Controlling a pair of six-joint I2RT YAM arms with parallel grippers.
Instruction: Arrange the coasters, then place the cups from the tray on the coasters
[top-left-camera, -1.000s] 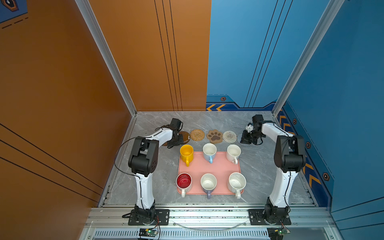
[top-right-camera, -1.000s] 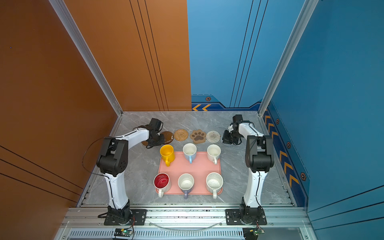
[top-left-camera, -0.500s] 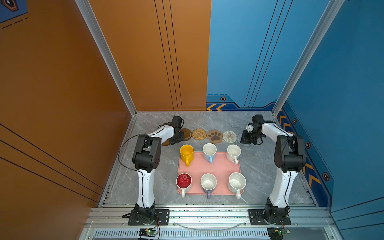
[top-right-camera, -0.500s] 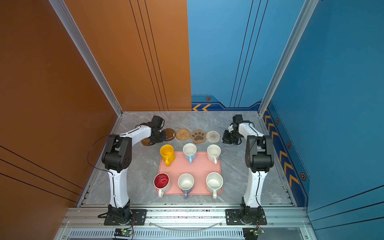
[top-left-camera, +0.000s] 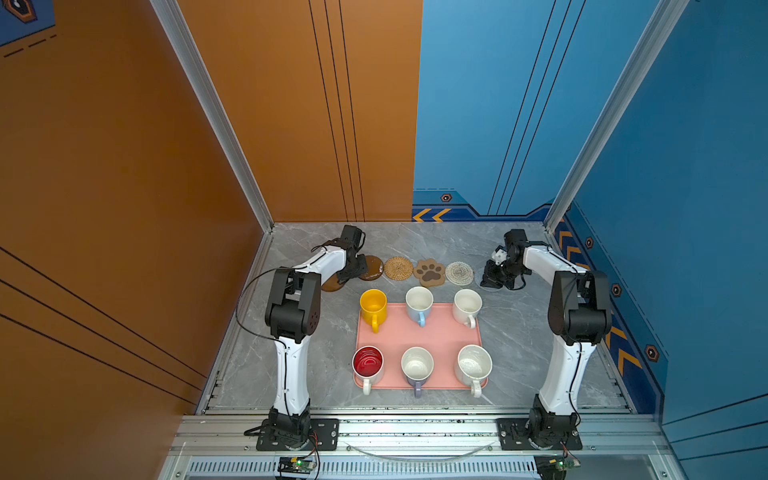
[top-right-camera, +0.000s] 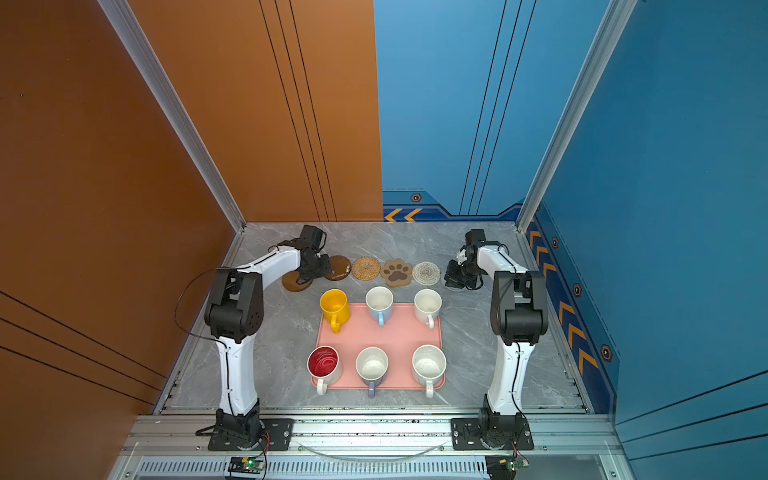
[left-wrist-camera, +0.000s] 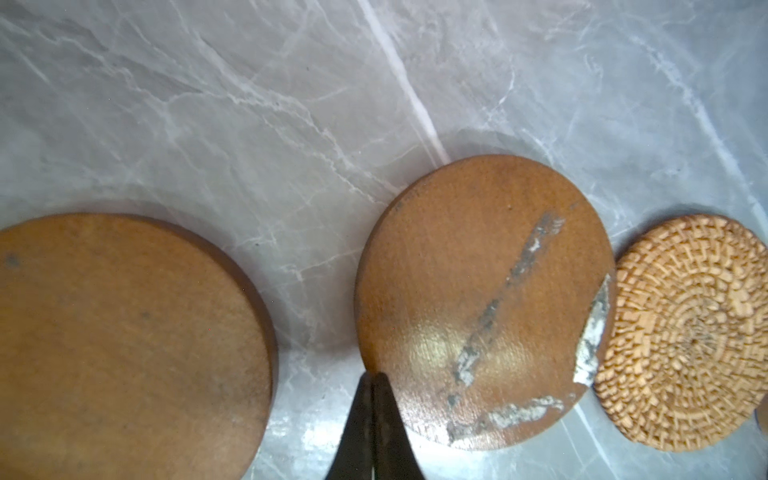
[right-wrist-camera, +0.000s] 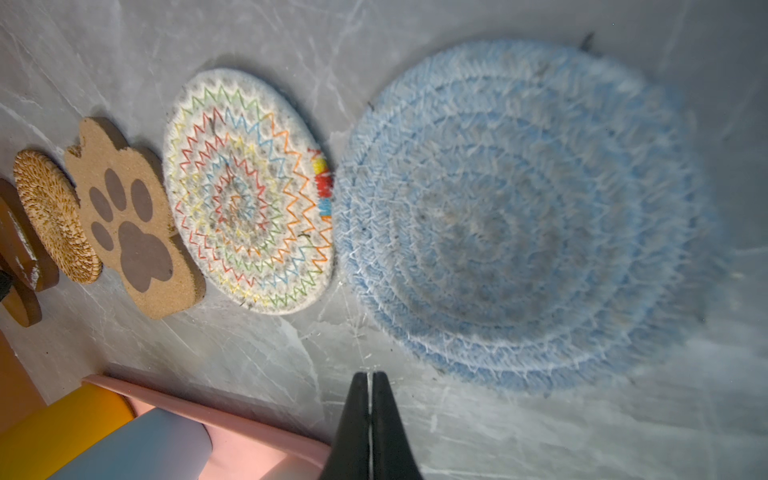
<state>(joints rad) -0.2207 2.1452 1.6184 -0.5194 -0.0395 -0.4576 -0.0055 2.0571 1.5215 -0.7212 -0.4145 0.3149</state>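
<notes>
Two robot arms reach across a grey marble desk (top-left-camera: 316, 374) to the strip beyond a salmon-pink tray (top-left-camera: 436, 336), where six cups stand in two rows of three. In the tray's far row are a yellow cup (top-left-camera: 373, 305), a light blue cup (top-left-camera: 419, 303) and a plain white cup (top-left-camera: 467, 305). In its near row are a white cup with a red inside (top-left-camera: 368, 363), a lavender cup (top-left-camera: 417, 368) and a speckled white cup (top-left-camera: 473, 365) — handles turned toward the near side.

The coasters lie on the desk just past the tray's far edge: a glossy brown disc (top-left-camera: 371, 267), a tan woven round (top-left-camera: 398, 268), a brown paw shape (top-left-camera: 430, 272) and a cream woven mat (top-left-camera: 459, 273). A second brown disc (top-left-camera: 331, 284) sits out beyond the tray's far left corner, a gap of bare desk between the two. A light blue woven mat (right-wrist-camera: 519, 216) lies just beside the cream one, past the tray's far right corner.

The left end effector (left-wrist-camera: 372, 378) is clenched and empty, its tips at the rim of the first brown disc — apparently touching it. The right end effector (right-wrist-camera: 368, 376) is likewise clenched on nothing, over bare desk beside the blue mat.
</notes>
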